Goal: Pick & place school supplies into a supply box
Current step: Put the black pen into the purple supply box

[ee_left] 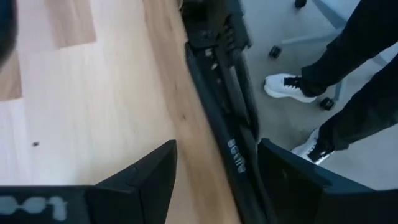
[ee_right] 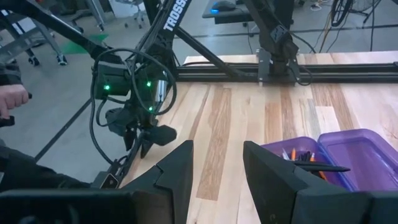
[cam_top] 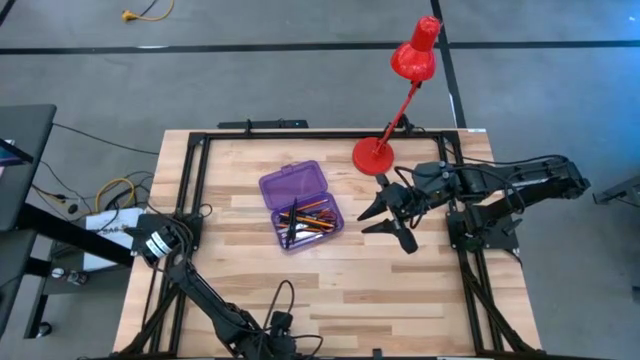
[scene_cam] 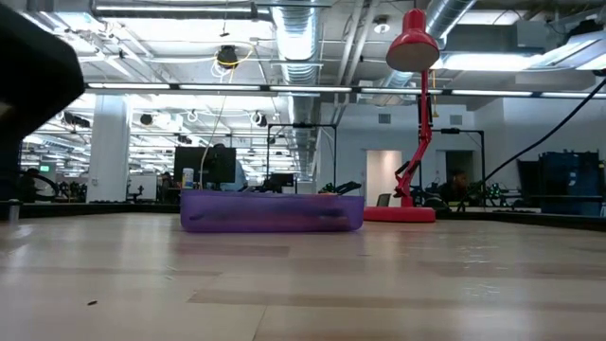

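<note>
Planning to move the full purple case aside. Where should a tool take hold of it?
Judging from the pictures, grip the supply box tray across its short width from above, clear of the open lid; it lies flat and low, its walls the only edges.

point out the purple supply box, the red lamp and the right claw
supply box (cam_top: 292,186): high view, open lid
red lamp (cam_top: 373,156): high view, round base
right claw (cam_top: 383,218): high view, midway between its open fingertips

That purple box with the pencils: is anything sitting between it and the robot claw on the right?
Nothing visible. Only bare table separates the purple box from the right gripper, whose jaws are open and empty. The red lamp stands off to one side.
</note>
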Tool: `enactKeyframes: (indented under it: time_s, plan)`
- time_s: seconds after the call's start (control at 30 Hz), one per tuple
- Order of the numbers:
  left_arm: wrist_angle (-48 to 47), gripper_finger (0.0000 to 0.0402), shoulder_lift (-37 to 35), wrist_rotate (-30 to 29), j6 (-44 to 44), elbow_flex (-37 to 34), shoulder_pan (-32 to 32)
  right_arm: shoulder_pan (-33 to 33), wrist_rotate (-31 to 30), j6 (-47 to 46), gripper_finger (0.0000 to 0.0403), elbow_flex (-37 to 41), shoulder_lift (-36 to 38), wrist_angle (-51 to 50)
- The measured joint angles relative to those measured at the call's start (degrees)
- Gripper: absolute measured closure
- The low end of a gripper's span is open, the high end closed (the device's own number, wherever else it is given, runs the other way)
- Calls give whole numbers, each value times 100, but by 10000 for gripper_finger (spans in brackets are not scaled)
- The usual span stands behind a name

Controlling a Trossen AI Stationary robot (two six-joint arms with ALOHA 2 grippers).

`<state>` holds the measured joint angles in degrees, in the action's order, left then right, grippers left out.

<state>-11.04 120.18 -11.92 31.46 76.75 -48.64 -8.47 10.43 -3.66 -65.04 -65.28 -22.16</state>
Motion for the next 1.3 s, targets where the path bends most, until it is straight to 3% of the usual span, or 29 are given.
enactKeyframes:
  time_s: [0.63, 1.03, 1.3]
  plan:
    - [-41, 191, 129, -183, 146, 20, -11, -15, 1, -97, 269, 2, 0, 43]
    - [-1257, 191, 132, -420, 984, 99, 26, -2, -1, -98, 269, 2, 0, 124]
    - [-2270, 191, 136, -443, 940, 299, 105, -2, -10, -94, 269, 2, 0, 130]
